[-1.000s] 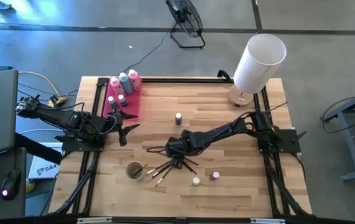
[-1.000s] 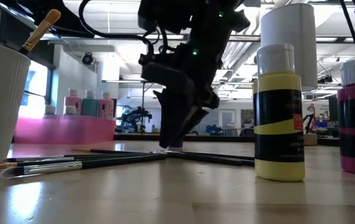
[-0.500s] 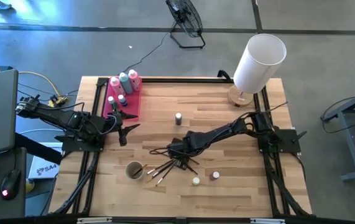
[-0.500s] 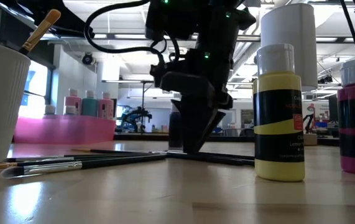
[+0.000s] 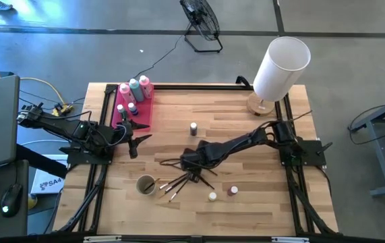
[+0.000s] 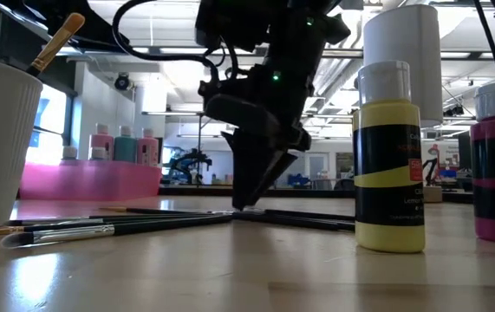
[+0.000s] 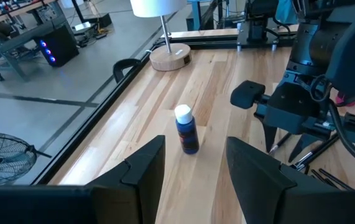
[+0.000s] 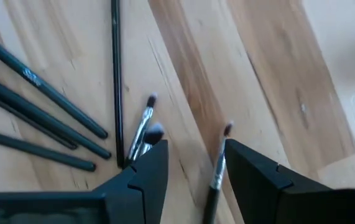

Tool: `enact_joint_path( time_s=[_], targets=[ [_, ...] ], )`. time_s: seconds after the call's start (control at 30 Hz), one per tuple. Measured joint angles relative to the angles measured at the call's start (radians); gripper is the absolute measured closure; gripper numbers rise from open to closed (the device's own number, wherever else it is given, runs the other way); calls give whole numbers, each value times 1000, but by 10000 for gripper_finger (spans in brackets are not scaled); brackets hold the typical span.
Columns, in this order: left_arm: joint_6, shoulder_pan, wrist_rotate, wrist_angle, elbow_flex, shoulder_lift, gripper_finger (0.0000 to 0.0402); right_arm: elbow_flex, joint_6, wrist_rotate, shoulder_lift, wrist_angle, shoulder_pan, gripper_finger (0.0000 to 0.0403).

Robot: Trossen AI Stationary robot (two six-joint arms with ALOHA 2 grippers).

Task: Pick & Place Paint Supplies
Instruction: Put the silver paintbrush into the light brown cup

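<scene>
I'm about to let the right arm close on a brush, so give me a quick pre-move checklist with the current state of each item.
1. Right gripper open: ok.
2. Right gripper low over the brushes: ok, tips near the table.
3. A single brush between its fingers: cannot tell; several lie close together.
4. Left gripper out of the way: ok, open beside the pink tray.
5. White cup clear of the gripper: ok.

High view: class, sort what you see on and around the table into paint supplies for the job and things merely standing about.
Job:
squeeze bottles
brushes
blue paint bottle
yellow paint bottle
magenta paint bottle
white cup
pink tray

Standing about:
lamp
floor fan
</scene>
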Motion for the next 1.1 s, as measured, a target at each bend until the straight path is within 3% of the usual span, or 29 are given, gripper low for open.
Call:
enact_joint_path(
  time_s=[0.33, 0.6, 1.1],
  targets=[
    [0, 0, 0, -1, 0, 0, 234, 0, -26, 67, 3, 8, -37, 251],
    [0, 0, 0, -5, 0, 0, 234, -1, 83, 31, 5, -57, -73, 251],
    [-22, 0, 13, -4, 0, 0, 234, 4, 89, 2, 57, -65, -104, 251]
  ],
)
